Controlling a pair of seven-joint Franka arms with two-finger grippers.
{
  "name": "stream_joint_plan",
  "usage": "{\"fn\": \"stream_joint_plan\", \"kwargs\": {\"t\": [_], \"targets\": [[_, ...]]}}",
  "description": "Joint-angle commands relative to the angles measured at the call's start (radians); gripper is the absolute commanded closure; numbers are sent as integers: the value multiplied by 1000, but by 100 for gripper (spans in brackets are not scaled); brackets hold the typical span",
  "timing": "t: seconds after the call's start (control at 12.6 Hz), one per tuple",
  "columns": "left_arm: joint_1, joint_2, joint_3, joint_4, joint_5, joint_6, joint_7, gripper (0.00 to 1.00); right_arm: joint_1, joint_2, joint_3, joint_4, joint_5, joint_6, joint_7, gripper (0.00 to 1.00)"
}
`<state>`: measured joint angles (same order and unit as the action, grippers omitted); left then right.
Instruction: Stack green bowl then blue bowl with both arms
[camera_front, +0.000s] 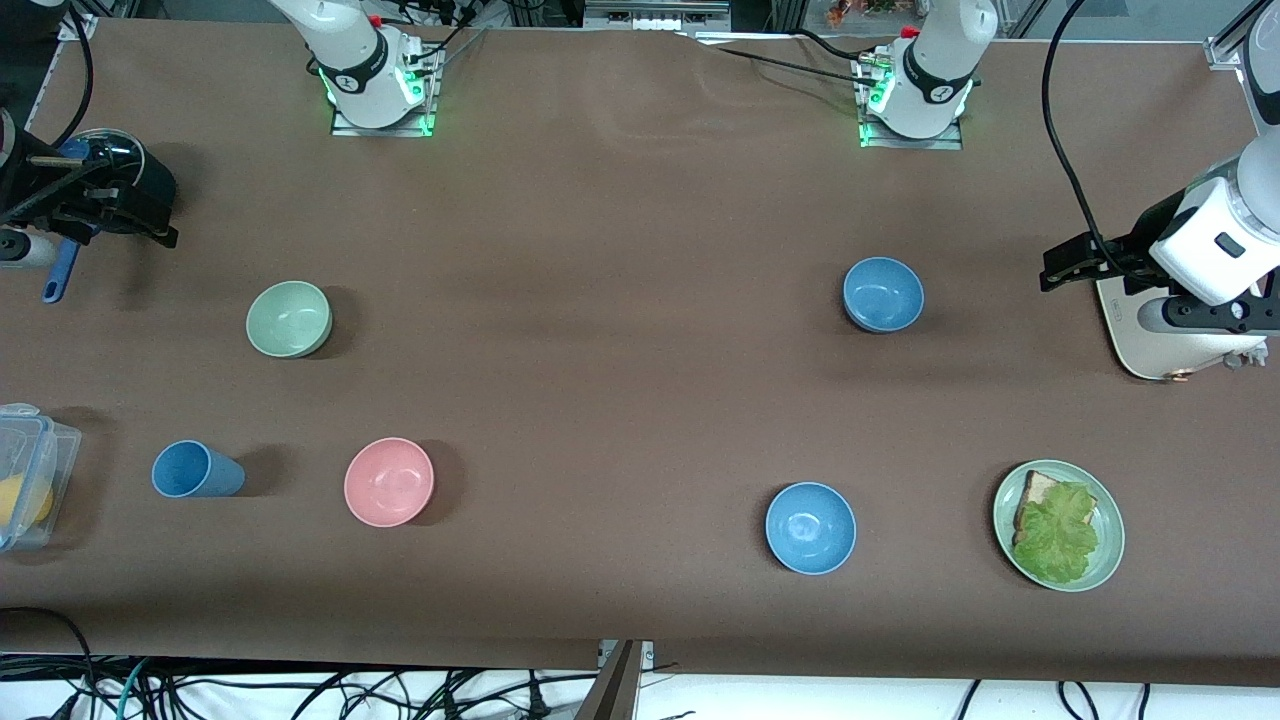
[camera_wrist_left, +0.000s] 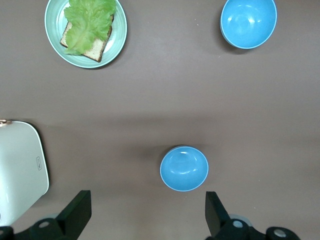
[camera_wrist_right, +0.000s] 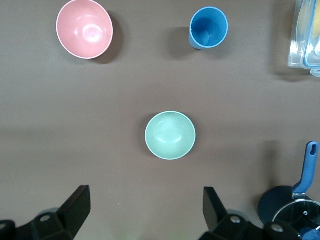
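Observation:
The pale green bowl (camera_front: 289, 319) sits toward the right arm's end of the table and shows in the right wrist view (camera_wrist_right: 170, 135). The dusty blue bowl (camera_front: 883, 294) sits toward the left arm's end and shows in the left wrist view (camera_wrist_left: 184, 168). A brighter blue bowl (camera_front: 811, 527) lies nearer the front camera (camera_wrist_left: 248, 22). My left gripper (camera_front: 1058, 265) is open and empty, high above the table beside the dusty blue bowl (camera_wrist_left: 147, 200). My right gripper (camera_front: 150, 222) (camera_wrist_right: 146, 194) is open and empty, high above the table beside the green bowl.
A pink bowl (camera_front: 389, 481) and a blue cup (camera_front: 195, 470) lie nearer the front camera than the green bowl. A green plate (camera_front: 1110, 560) holds bread and lettuce. A white board (camera_front: 1150, 345), a lidded pot (camera_front: 105, 150) and a clear container (camera_front: 30, 480) stand at the table's ends.

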<state>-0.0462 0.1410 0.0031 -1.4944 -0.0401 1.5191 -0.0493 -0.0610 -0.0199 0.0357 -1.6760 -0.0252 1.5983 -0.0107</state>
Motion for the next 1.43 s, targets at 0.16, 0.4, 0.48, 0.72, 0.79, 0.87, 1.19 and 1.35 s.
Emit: {"fn": "stream_joint_plan", "kwargs": {"t": [0.16, 0.4, 0.48, 0.72, 0.79, 0.87, 1.19, 1.35], "targets": [[-6, 14, 1, 34, 9, -22, 25, 0, 18, -8, -16, -11, -24, 9, 14, 1], [-4, 14, 1, 34, 9, -20, 26, 0, 18, 3, -14, -11, -19, 8, 12, 1], [-6, 15, 1, 34, 9, -20, 26, 0, 18, 5, -16, -11, -18, 6, 9, 1], [-6, 14, 1, 34, 9, -20, 26, 0, 18, 2, -13, -10, -13, 5, 8, 1], [-4, 15, 1, 34, 9, -20, 26, 0, 20, 3, -10, -7, -13, 5, 14, 1], [-6, 14, 1, 36, 9, -20, 26, 0, 20, 5, -8, -7, -13, 12, 15, 1], [-4, 26, 1, 55, 9, -19, 25, 0, 20, 6, -10, -7, -10, 5, 14, 1], [-4, 26, 1, 56, 9, -19, 25, 0, 20, 5, -11, -7, -12, 3, 0, 1]]}}
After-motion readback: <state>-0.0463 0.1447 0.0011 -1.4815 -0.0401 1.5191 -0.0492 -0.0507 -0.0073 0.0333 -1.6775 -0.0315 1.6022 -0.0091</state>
